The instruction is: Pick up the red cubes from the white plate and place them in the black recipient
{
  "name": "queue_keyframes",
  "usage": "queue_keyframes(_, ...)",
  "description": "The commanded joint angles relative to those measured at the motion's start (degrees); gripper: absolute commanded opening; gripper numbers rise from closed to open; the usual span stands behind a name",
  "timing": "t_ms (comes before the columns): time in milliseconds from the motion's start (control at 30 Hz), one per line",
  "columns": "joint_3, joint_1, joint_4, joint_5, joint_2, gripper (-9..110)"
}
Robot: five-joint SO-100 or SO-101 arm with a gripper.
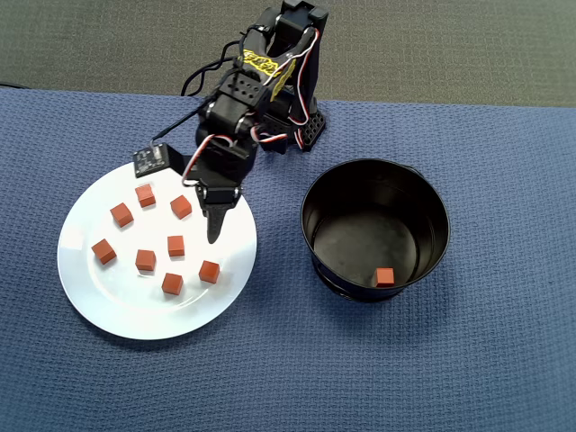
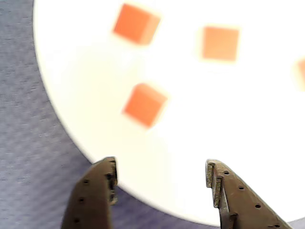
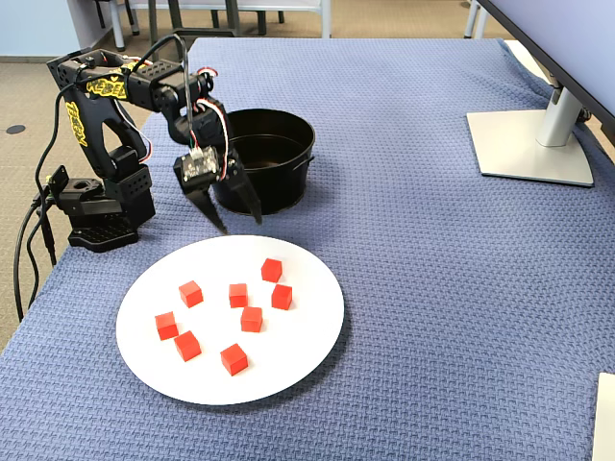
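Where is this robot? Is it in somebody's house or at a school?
Probably an office or lab, though that's a guess. A monitor stand sits on the blue-cloth table, chair legs show behind, and the floor is carpet.

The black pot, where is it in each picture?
Overhead view: the black pot sits right of the white plate, with one red cube inside.
Wrist view: the pot is not in it; only the plate and the open gripper show.
Fixed view: the pot is at the back, behind the gripper.
Shared landmark: the white plate.
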Motion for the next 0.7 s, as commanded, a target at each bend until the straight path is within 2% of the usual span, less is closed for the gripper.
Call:
queue_keyframes(0,-1.1,2.5,-3.3,-9.2,-1.2,21)
queue_keyframes(67,0.6,2.4,-6.9,-12.0,-1.9,21)
queue_keyframes(200,0.3,2.0,-12.4,2.5,-4.5,19)
queue_keyframes(300,-1.2,1.8,-11.8,15.3,-7.6,19)
queue_keyframes(433,-2.5,1.1,-10.3,27.4,-11.3,19)
queue_keyframes(667,-8.9,-2.0,-4.0,36.4,-16.1,18)
